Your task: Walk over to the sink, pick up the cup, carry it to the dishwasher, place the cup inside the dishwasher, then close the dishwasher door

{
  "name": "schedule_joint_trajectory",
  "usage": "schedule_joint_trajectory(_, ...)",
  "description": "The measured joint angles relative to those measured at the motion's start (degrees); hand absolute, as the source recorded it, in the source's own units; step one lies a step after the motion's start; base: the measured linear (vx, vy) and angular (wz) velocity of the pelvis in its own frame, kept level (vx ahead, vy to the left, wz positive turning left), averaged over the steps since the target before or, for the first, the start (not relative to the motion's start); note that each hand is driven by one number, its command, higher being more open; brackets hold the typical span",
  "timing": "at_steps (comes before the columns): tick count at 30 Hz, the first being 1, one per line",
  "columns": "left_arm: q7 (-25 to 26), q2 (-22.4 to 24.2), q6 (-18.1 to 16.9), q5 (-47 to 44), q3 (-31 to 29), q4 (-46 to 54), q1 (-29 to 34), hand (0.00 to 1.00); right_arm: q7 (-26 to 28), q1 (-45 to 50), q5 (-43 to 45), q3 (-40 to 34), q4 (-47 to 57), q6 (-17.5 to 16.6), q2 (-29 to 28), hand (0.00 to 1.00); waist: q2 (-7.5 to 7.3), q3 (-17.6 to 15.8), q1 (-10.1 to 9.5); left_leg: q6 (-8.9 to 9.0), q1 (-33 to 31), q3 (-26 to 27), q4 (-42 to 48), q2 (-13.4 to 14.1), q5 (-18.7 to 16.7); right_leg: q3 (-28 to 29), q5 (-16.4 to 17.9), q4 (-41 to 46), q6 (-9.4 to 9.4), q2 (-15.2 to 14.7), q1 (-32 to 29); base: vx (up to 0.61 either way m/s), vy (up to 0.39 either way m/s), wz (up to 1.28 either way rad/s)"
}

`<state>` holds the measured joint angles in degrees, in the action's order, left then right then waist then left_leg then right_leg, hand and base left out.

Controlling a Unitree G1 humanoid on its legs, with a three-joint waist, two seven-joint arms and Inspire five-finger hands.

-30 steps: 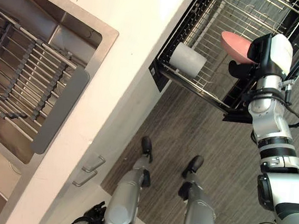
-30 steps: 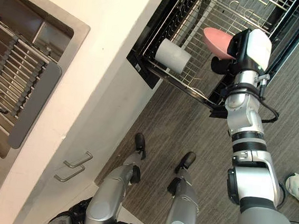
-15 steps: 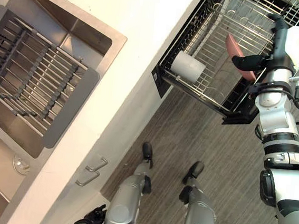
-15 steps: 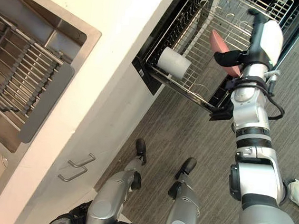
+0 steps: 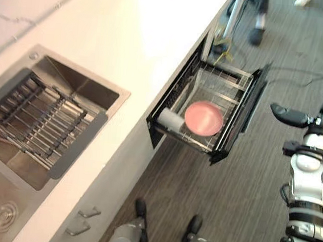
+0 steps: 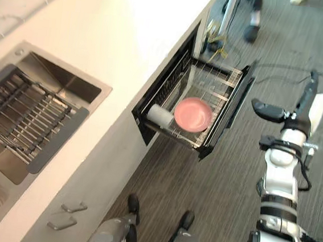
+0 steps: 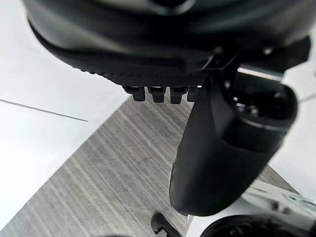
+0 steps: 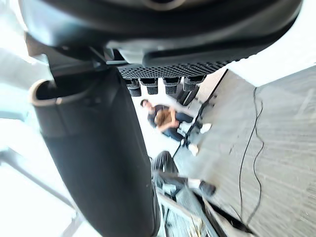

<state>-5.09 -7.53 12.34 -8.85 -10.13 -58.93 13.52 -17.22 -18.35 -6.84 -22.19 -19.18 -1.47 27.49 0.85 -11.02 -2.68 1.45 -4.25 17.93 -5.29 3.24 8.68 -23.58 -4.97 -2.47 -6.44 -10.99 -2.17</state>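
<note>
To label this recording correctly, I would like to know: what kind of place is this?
Most likely a kitchen: a steel sink is set in a pale counter, and beside it, below the counter, an open dishwasher holds a pink dish.

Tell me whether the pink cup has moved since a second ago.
Yes. The pink cup was held over the dishwasher rack; now it lies inside, beside the white cylinder, released by the right hand.
</note>
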Motion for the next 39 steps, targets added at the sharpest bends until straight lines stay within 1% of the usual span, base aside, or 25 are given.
schedule_joint_trajectory(2,0.04,0.03,0.19,1.08,-0.12,-0.17,1.03,1.00,-0.10,2.25,2.30,-2.80,0.02,0.01,-1.24,1.00,-0.12,1.82,0.81,-0.05,0.55,0.06,-0.01,0.01,-0.22,0.09,-0.02,-0.59,0.00,-0.04,0.75,0.00,0.005,-0.04)
schedule_joint_trajectory(5,0.07,0.21,0.31,1.73,-0.65,-0.25,2.15,1.00,0.07,6.53,7.00,-8.08,-0.02,0.12,-4.02,1.00,-0.26,3.83,1.41,0.16,1.44,0.23,-0.02,0.02,-0.71,0.24,-0.04,-0.80,-0.03,-0.12,1.64,0.00,0.000,0.00)
schedule_joint_trajectory(7,0.09,0.34,0.35,2.07,-0.82,-0.26,2.71,1.00,0.42,8.51,9.08,-10.40,-0.13,0.21,-5.76,1.00,-0.27,4.11,2.06,0.09,2.38,0.30,-0.01,-0.03,-0.78,0.31,-0.10,-0.92,-0.09,-0.12,2.62,0.01,0.003,-0.02)
schedule_joint_trajectory(10,0.09,0.36,0.42,2.37,-0.83,-0.26,3.59,1.00,1.57,11.67,12.60,-13.57,-0.92,0.36,-8.09,1.00,-0.22,4.99,2.34,0.07,3.66,0.95,-0.02,-0.07,-1.03,0.89,-0.12,-0.92,-0.12,-0.08,3.61,0.02,0.008,-0.11)
schedule_joint_trajectory(12,0.07,0.49,0.46,3.31,-0.87,-0.25,3.97,1.00,2.17,12.85,15.29,-15.01,-3.84,0.41,-8.98,1.00,-0.30,5.90,2.53,0.06,4.38,1.45,-0.02,-0.15,-1.26,1.31,-0.21,-0.92,-0.24,-0.09,4.00,0.02,0.008,-0.11)
schedule_joint_trajectory(14,0.06,0.51,1.15,3.35,-0.65,-0.25,3.53,1.00,2.17,12.68,17.47,-15.13,-6.04,0.41,-8.99,1.00,-0.02,5.77,2.58,0.08,3.60,1.73,0.00,-0.18,-1.32,1.53,-0.23,-0.91,-0.12,-0.18,2.98,-0.03,0.022,-0.09)
schedule_joint_trajectory(15,0.05,0.61,1.22,3.25,-0.31,-0.25,3.05,1.00,1.82,11.47,18.85,-15.05,-7.82,0.41,-8.96,1.00,0.19,5.54,2.97,0.16,1.60,1.74,-0.01,-0.11,-1.21,1.90,-0.43,-0.12,0.08,-0.52,0.58,-0.06,0.033,-0.08)
schedule_joint_trajectory(16,0.05,0.56,1.19,2.94,0.20,-0.21,2.57,1.00,1.35,10.47,19.64,-15.01,-8.75,0.39,-8.93,1.00,0.78,5.13,3.01,0.40,0.65,1.70,-0.01,-0.11,-1.03,2.18,-0.52,0.40,0.22,-0.59,-0.72,-0.09,0.037,-0.10)
schedule_joint_trajectory(17,0.08,0.44,1.10,1.28,0.87,-0.23,1.26,1.00,0.30,8.39,21.50,-14.67,-10.44,0.33,-8.62,0.00,1.00,3.24,3.06,0.64,-1.27,1.53,-0.01,-0.16,-0.62,2.79,-0.78,1.43,0.49,-0.73,-3.00,-0.08,0.026,-0.08)
schedule_joint_trajectory(18,0.11,0.30,0.79,-0.51,2.02,-0.27,0.01,1.00,-0.91,6.21,22.94,-14.55,-11.80,0.24,-8.43,0.00,1.55,0.91,3.01,0.57,-3.04,1.39,0.00,-0.17,0.12,2.96,-1.41,1.66,0.76,-0.76,-4.95,-0.11,0.021,-0.04)
schedule_joint_trajectory(19,0.14,0.30,0.47,-1.47,2.73,-0.27,-0.61,1.00,-1.52,5.20,23.68,-14.56,-12.09,0.15,-8.40,0.00,1.93,-0.20,2.99,0.42,-3.91,1.33,0.00,-0.18,0.43,2.94,-1.71,1.66,0.86,-0.76,-5.80,-0.10,0.009,0.01)
schedule_joint_trajectory(20,0.18,0.56,-0.42,-3.54,3.81,-0.26,-1.67,1.00,-2.46,3.30,24.57,-14.54,-12.14,0.00,-8.29,0.00,2.78,-2.58,2.96,0.44,-5.27,1.33,0.01,-0.25,0.90,3.00,-2.26,1.68,0.89,-0.85,-7.19,-0.09,0.008,0.02)
schedule_joint_trajectory(21,0.19,0.77,-0.98,-4.48,4.36,-0.27,-2.10,1.00,-2.84,2.35,25.27,-14.52,-12.14,-0.03,-8.10,0.00,3.31,-3.58,2.90,0.32,-5.94,1.35,0.02,-0.29,1.14,3.04,-2.59,1.73,1.03,-0.87,-7.81,-0.07,0.007,0.00)
schedule_joint_trajectory(23,0.12,1.43,-3.32,-7.62,5.41,-0.09,-3.48,1.00,-3.35,-2.17,27.02,-13.85,-12.97,-0.10,-5.85,0.00,5.29,-7.18,2.46,-0.43,-9.06,1.46,0.11,-0.42,2.01,3.30,-3.64,2.03,1.32,-0.99,-11.12,-0.04,0.005,-0.02)
schedule_joint_trajectory(24,0.11,1.54,-3.87,-8.22,5.63,-0.04,-3.81,1.00,-3.34,-3.38,27.49,-13.34,-13.40,-0.12,-4.98,0.00,5.75,-8.02,2.36,-0.56,-9.73,1.48,0.27,-0.43,2.20,3.39,-3.98,2.15,1.66,-1.00,-11.86,0.00,0.000,0.00)
schedule_joint_trajectory(25,0.11,1.69,-4.98,-9.22,6.49,0.17,-4.58,1.00,-3.30,-5.76,28.13,-13.18,-13.81,-0.13,-3.48,0.00,6.63,-9.77,2.00,-1.01,-10.83,1.49,0.27,-0.46,2.57,3.49,-4.40,2.47,1.27,-1.04,-13.09,0.00,0.000,0.00)
schedule_joint_trajectory(26,0.12,1.80,-5.61,-9.87,7.22,0.57,-5.08,1.00,-3.31,-8.16,28.18,-12.97,-14.00,-0.27,-2.20,0.00,7.30,-11.15,1.82,-1.45,-11.68,1.47,0.28,-0.52,2.95,3.55,-4.47,2.92,1.31,-1.14,-14.18,0.00,0.000,0.00)
schedule_joint_trajectory(27,0.11,1.92,-5.88,-9.98,7.34,0.77,-5.24,1.00,-3.34,-9.35,28.20,-12.55,-14.26,-0.50,-1.48,0.00,7.63,-11.63,1.79,-1.49,-12.13,1.46,0.29,-0.57,3.01,3.60,-4.47,3.34,1.31,-1.24,-14.79,0.00,0.000,0.00)
schedule_joint_trajectory(28,0.14,2.00,-6.15,-10.26,7.84,0.93,-5.43,1.00,-3.34,-10.87,28.21,-11.62,-14.71,-0.77,-0.25,0.00,8.08,-11.83,1.66,-1.92,-12.97,1.45,0.29,-0.70,3.38,3.66,-4.45,3.66,1.31,-1.42,-15.84,0.05,0.004,0.01)
schedule_joint_trajectory(30,0.21,2.07,-6.43,-10.32,9.56,1.19,-6.64,1.00,-3.34,-15.19,28.19,-8.85,-16.46,-1.11,3.95,0.00,9.72,-12.84,0.94,-2.03,-14.10,1.28,0.30,-1.35,3.46,3.84,-4.26,4.74,1.12,-2.17,-17.37,0.06,0.026,0.03)
schedule_joint_trajectory(31,0.22,2.22,-6.43,-10.32,9.77,1.26,-7.02,1.00,-3.33,-16.24,28.17,-8.11,-16.48,-1.11,5.04,0.00,10.20,-13.29,0.75,-2.03,-14.24,1.08,0.30,-1.59,3.47,3.95,-4.06,5.32,0.99,-2.28,-17.76,0.04,0.041,0.09)
schedule_joint_trajectory(33,0.23,2.58,-6.43,-10.35,10.95,1.61,-7.89,1.00,-3.16,-20.12,28.08,-4.55,-16.67,-1.11,7.93,0.00,11.95,-14.26,0.50,-2.18,-15.19,0.01,0.30,-2.63,3.57,3.79,-2.78,8.26,0.49,-3.84,-19.69,0.03,0.050,0.18)
schedule_joint_trajectory(37,0.26,2.71,-6.43,-10.89,12.71,2.53,-8.36,1.00,-2.38,-25.28,27.77,0.45,-19.81,-0.42,8.99,0.00,13.45,-14.81,-0.37,-2.37,-15.56,-0.88,0.31,-4.57,3.72,3.73,-0.44,13.47,-0.30,-6.73,-21.85,0.04,0.057,0.24)
schedule_joint_trajectory(38,0.21,2.69,-6.41,-11.31,13.94,2.46,-9.07,1.00,-1.91,-27.04,27.31,2.05,-21.01,0.08,9.80,0.00,14.29,-15.12,-0.80,-2.46,-15.68,-1.49,0.31,-5.41,3.78,3.42,0.43,15.35,-0.68,-8.02,-22.40,0.03,0.058,0.34)
schedule_joint_trajectory(39,0.18,2.71,-6.46,-11.49,14.48,2.44,-9.27,1.00,-1.46,-28.92,27.01,3.76,-22.70,0.34,10.21,0.00,14.71,-14.82,-1.36,-2.47,-16.35,-1.82,0.31,-6.26,3.84,3.43,1.26,17.44,-0.98,-9.32,-23.79,0.03,0.054,0.35)
